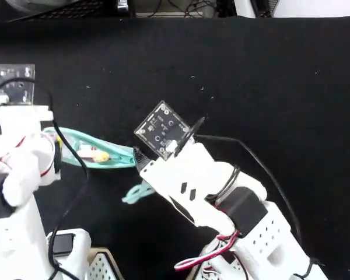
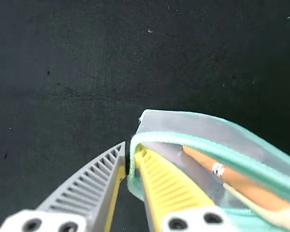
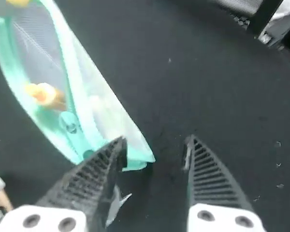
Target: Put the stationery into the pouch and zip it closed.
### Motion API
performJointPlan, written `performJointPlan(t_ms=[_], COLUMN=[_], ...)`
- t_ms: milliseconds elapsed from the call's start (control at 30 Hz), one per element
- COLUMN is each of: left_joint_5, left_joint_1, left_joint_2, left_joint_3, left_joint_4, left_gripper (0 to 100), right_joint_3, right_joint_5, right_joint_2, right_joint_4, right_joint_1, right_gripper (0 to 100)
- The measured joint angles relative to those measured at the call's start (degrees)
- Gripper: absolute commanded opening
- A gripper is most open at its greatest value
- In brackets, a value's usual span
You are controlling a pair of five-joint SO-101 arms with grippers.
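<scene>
A teal-edged clear pouch (image 1: 114, 153) lies on the black table, stretched between the two arms. Orange and yellow stationery (image 1: 99, 156) shows through its wall. My left gripper (image 2: 130, 154) is shut on one end of the pouch (image 2: 208, 130), the rim pinched between its grey and yellow fingers, and an orange pen (image 2: 232, 179) lies inside. My right gripper (image 3: 154, 145) stands open over the other end of the pouch (image 3: 87, 96), whose corner sits just inside one dark finger. A teal zip pull (image 3: 67, 123) lies near that end, beside an orange item (image 3: 43, 94).
A small teal piece (image 1: 137, 192) lies by the right arm's body. Black cables (image 1: 251, 154) trail over the table beside both arms. The table's far edge (image 1: 175, 17) runs along the back, with open black surface between it and the arms.
</scene>
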Motion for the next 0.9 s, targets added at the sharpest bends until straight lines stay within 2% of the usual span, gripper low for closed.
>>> performJointPlan(t_ms=[100,233,367,433,767,833,900], left_joint_5=[0.4,0.4,0.4,0.4,0.3,0.3,0.3], left_joint_1=[0.0,0.0,0.0,0.0,0.0,0.0,0.0], left_joint_2=[0.2,0.0,0.0,-0.1,-0.2,-0.3,-0.4], left_joint_3=[-0.7,0.1,2.8,4.1,5.3,5.9,6.9], left_joint_4=[0.0,-1.0,-4.0,-5.2,-6.1,-6.1,-6.2], left_gripper=[3,3,3,3,3,3,3], right_joint_3=[-3.2,-11.2,-12.9,-11.7,-5.2,-5.2,-5.2], right_joint_5=[2.2,5.8,6.7,6.8,6.6,6.6,6.6], right_joint_2=[0.2,-1.5,-2.8,-2.0,7.1,8.9,10.1], right_joint_4=[3.6,15.0,20.0,19.8,3.2,0.4,-1.8], right_joint_1=[0.0,-0.1,-4.7,-6.3,-7.6,-7.6,-7.6], right_gripper=[18.8,19.0,31.2,33.8,28.0,21.5,7.5])
